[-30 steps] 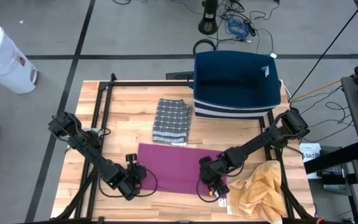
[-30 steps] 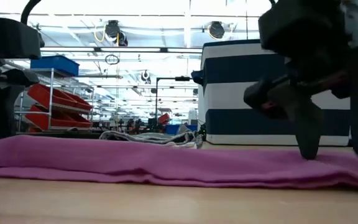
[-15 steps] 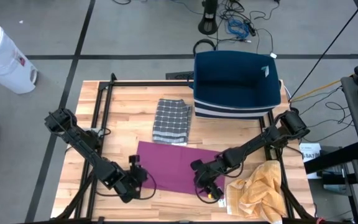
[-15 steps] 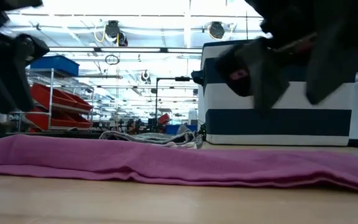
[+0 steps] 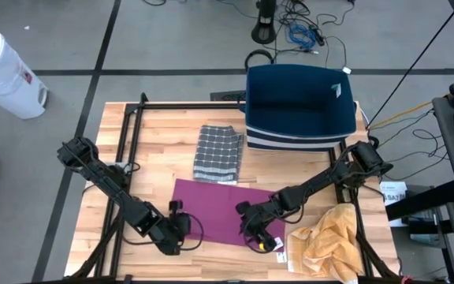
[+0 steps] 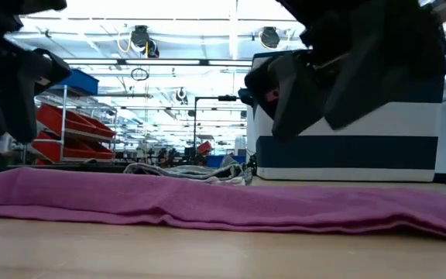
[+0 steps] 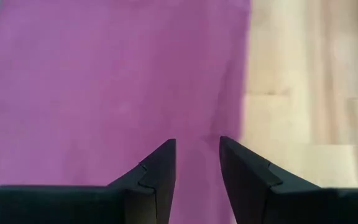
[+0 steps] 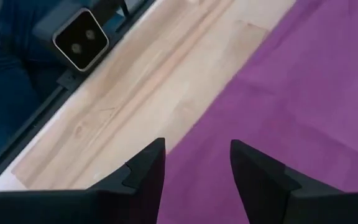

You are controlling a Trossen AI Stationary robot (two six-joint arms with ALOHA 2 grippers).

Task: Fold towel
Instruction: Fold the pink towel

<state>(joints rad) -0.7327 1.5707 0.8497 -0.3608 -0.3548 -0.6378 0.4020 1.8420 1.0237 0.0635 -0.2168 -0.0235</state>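
Note:
The purple towel point(image 5: 219, 209) lies flat on the wooden table, a long low band in the low view point(image 6: 207, 205). My left gripper point(image 5: 181, 225) hovers open over the towel's near left part point(image 7: 104, 93), with nothing between its fingers point(image 7: 197, 144). My right gripper point(image 5: 251, 229) hovers open over the towel's near right edge point(image 8: 291, 93), and nothing is between its fingers point(image 8: 197, 146). In the low view both grippers hang clear above the cloth, the left point(image 6: 10, 85) and the right point(image 6: 324, 101).
A folded grey checked towel point(image 5: 217, 151) lies behind the purple one. A blue bin with white stripes point(image 5: 298, 106) stands at the far right. A crumpled yellow cloth point(image 5: 329, 241) lies at the near right corner. The low camera point(image 8: 79, 40) sits on the table's near edge.
Both grippers have risen off the purple towel and tipped their fingers up. My right gripper has also moved toward the table's left, my left gripper a little toward the right. The towel has stayed flat where it was.

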